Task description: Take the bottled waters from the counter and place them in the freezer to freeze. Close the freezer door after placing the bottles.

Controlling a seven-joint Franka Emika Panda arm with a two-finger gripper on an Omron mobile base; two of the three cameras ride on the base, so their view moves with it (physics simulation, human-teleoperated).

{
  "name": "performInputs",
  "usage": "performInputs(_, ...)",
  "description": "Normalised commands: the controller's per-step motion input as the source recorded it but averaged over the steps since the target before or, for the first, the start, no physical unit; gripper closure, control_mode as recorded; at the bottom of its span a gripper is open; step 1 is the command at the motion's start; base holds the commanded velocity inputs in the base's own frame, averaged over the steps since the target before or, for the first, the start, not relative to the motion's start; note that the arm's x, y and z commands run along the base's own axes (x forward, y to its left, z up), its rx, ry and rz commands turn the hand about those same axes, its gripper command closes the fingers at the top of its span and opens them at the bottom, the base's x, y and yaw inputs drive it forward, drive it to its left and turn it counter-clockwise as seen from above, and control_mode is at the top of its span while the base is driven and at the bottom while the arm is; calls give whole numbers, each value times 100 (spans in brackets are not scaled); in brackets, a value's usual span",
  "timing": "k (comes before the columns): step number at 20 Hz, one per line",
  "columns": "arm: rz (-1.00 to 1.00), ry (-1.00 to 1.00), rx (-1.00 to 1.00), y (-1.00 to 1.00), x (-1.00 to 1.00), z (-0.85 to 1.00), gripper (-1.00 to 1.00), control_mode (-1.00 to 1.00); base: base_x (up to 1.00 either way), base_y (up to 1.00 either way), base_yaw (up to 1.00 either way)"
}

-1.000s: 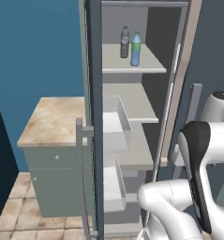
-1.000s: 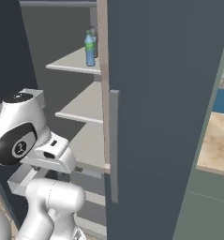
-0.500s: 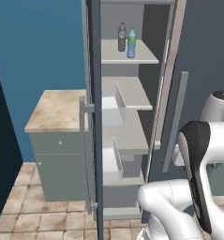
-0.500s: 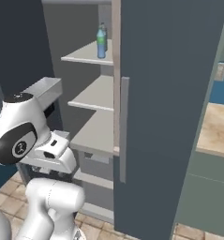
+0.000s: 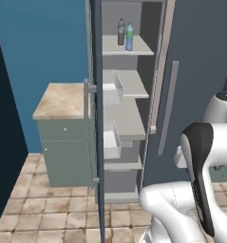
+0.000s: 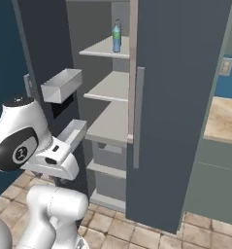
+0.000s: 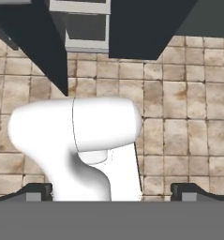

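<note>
1. Standing upright side by side on the top shelf (image 5: 134, 47) inside the freezer (image 5: 200, 57): 2 small bottled waters, the grey bottle (image 5: 121, 32) smoky with a dark cap, the blue bottle (image 5: 129, 36) light blue with green label and cap, just beside each other.
2. From the right base view, blue bottle (image 6: 116, 37) at the shelf's front, just left of the closed right door's edge.
3. Below, light grey shelves stepped downward.
4. Freezer door (image 5: 97, 118) swung open, seen edge-on, white bins (image 6: 62, 85) on its inner face, bar handle (image 5: 88, 90) outside.
5. Beside the door, counter (image 5: 60, 100) of beige marbled stone over grey-green fronts.
6. Gripper (image 7: 111, 191) pointed down over tan floor tiles (image 7: 188, 117), jaws spread wide, nothing between them.
</note>
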Motion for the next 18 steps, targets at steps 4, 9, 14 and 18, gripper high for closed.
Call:
performInputs(4, 0, 0, 0, 0, 0, 0, -100, 100, -58, 43, 0)
performInputs(9, 0, 0, 0, 0, 0, 0, -100, 100, -44, 54, -7)
performInputs(14, 0, 0, 0, 0, 0, 0, -100, 100, -4, 61, -16)
performInputs(18, 0, 0, 0, 0, 0, 0, -100, 100, 0, 46, -19)
